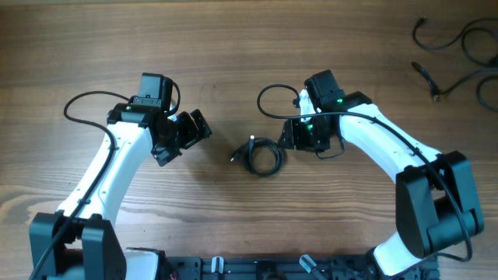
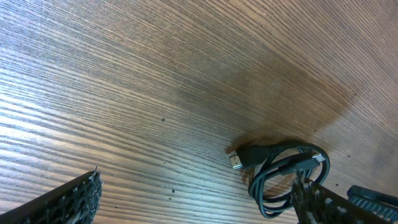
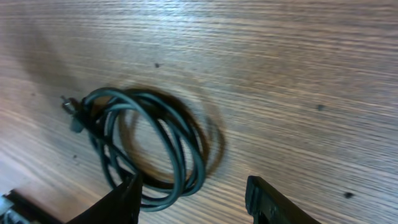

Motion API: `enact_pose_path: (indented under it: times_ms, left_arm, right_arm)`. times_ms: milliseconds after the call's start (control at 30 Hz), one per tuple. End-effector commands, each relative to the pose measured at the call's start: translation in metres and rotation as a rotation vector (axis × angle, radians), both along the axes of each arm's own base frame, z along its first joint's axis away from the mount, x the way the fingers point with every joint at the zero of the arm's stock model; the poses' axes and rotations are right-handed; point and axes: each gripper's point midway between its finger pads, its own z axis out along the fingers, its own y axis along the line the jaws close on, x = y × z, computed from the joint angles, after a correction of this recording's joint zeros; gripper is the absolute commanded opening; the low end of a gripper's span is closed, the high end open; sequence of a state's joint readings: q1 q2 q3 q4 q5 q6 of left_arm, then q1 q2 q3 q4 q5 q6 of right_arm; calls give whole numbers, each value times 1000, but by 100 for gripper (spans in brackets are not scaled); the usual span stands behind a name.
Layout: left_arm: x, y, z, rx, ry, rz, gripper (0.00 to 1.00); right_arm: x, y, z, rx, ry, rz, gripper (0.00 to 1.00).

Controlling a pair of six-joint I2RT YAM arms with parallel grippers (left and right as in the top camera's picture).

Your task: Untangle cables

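Observation:
The cables show as a small coiled black bundle (image 1: 257,148) lying flat at the middle of the table, one metal-tipped plug (image 2: 239,160) sticking out on its left. My right gripper (image 1: 289,140) hovers at the coil's right edge. In the right wrist view its jaws (image 3: 193,183) stand apart, and the near rim of the coil (image 3: 118,93) reaches down beside the left finger (image 3: 124,199) with nothing pinched. My left gripper (image 1: 185,136) is wide open to the left of the coil, apart from it. In its wrist view (image 2: 198,190) the coil (image 2: 255,154) lies by the right finger.
More loose black cable strands (image 1: 459,47) lie at the table's far right corner. A thicker black wire loop (image 1: 272,101) fixed to the right arm arches behind the coil. Bare wood lies between the two arms (image 1: 226,93).

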State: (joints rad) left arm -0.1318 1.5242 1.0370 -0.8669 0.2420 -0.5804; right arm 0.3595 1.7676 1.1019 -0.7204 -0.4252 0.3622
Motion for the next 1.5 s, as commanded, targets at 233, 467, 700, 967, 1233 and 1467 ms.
enact_pose_path:
  times_ms: [233,467,700,967,1233,1467]
  left_arm:
    - [-2,-2,-4,-2,9,-24,100]
    - [-2,-2,-4,-2,8,-24,100]
    - [-2,-2,-4,-2,8,-24,100]
    - [-2,-2,-4,-2,8,-24,100]
    - [-1,-2,-4,-3,4,-24,100]
    - [-1,-2,-4,-3,4,-24,100]
  right_arm:
    - [-18,13,-24,-51,-5,37,39]
    - [-17,11,-29,-60,-15,17,25]
    - [-19,19,-28,-51,-23,37,22]
    - [-12,9,-34,-161,-67,-17,22]
    - [-20,16,-34,-159,-59,13,22]
    - [-19,12,-36,-209,-81,17,33]
